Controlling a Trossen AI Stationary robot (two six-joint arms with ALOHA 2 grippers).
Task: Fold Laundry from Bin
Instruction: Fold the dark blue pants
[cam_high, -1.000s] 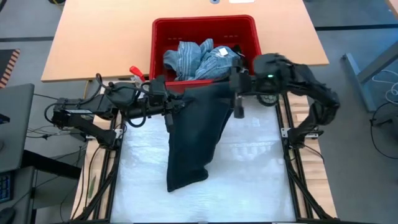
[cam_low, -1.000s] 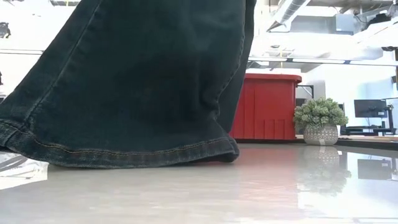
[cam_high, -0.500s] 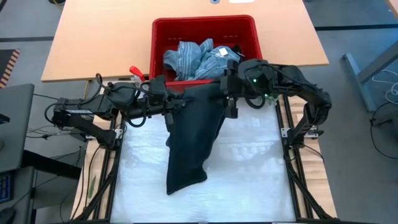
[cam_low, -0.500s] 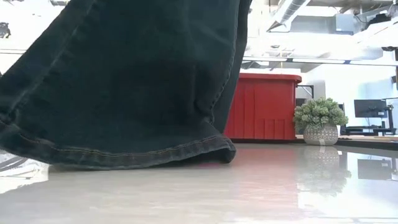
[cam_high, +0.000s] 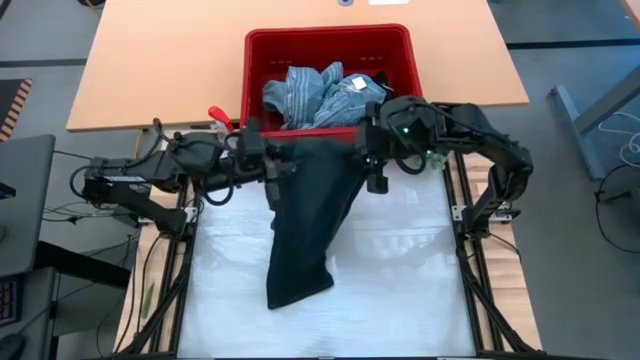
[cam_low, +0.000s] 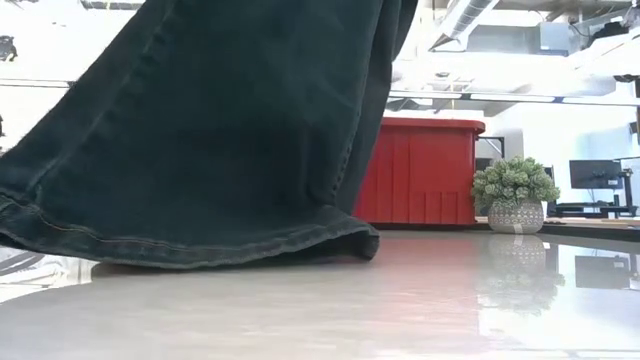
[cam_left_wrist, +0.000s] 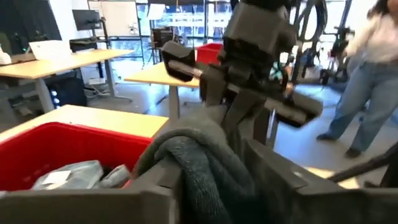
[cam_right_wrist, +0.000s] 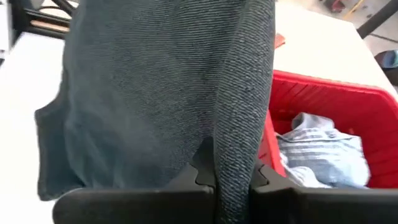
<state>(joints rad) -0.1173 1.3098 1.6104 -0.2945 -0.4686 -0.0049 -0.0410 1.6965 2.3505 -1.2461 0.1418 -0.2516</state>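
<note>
Both arms are matte black, chunky jointed links with loose black cables looping along them. The right arm (cam_high: 470, 125) shows a small green light near its wrist; the left arm (cam_high: 160, 172) carries bundled wiring.

The bin (cam_high: 330, 45) is sitting on the table (cam_high: 150, 70) behind the white work surface (cam_high: 400, 280). A striped shirt (cam_high: 315, 95) is lying inside the bin. In front of the bin, the dark jeans (cam_high: 305, 225) are hanging between the left gripper (cam_high: 272, 170) and the right gripper (cam_high: 368, 165), their hem resting on the work surface. A potted plant (cam_low: 515, 195) is standing beside the bin in the low view. A person (cam_left_wrist: 373, 68) is standing in the room beyond.
</note>
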